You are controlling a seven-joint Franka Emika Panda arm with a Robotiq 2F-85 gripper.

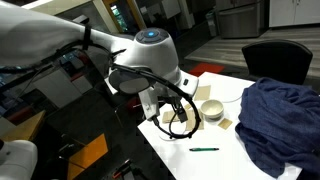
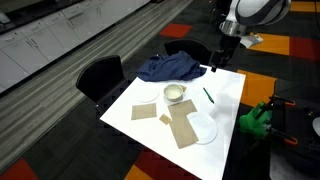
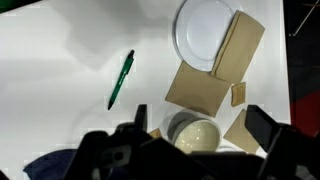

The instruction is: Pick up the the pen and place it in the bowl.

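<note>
The dark-green pen (image 3: 121, 78) lies flat on the white table (image 3: 60, 80); it also shows in both exterior views (image 1: 204, 149) (image 2: 208, 96). The cream-white bowl (image 3: 195, 133) stands upright to the pen's right in the wrist view, and shows in both exterior views (image 1: 210, 108) (image 2: 175, 94). My gripper (image 3: 196, 135) is open and empty. It hangs well above the table, with the bowl showing between its fingers. In an exterior view it hangs over the table's far edge (image 2: 219, 60). The pen lies apart from the bowl and from the gripper.
A flat white dish (image 3: 205, 32) (image 2: 203, 129) lies beside several brown cardboard pieces (image 3: 203, 88) (image 2: 185, 125). A crumpled blue cloth (image 1: 280, 120) (image 2: 170, 68) covers one end of the table. Black chairs (image 2: 100, 75) stand around it. A green object (image 2: 255, 118) sits off the table.
</note>
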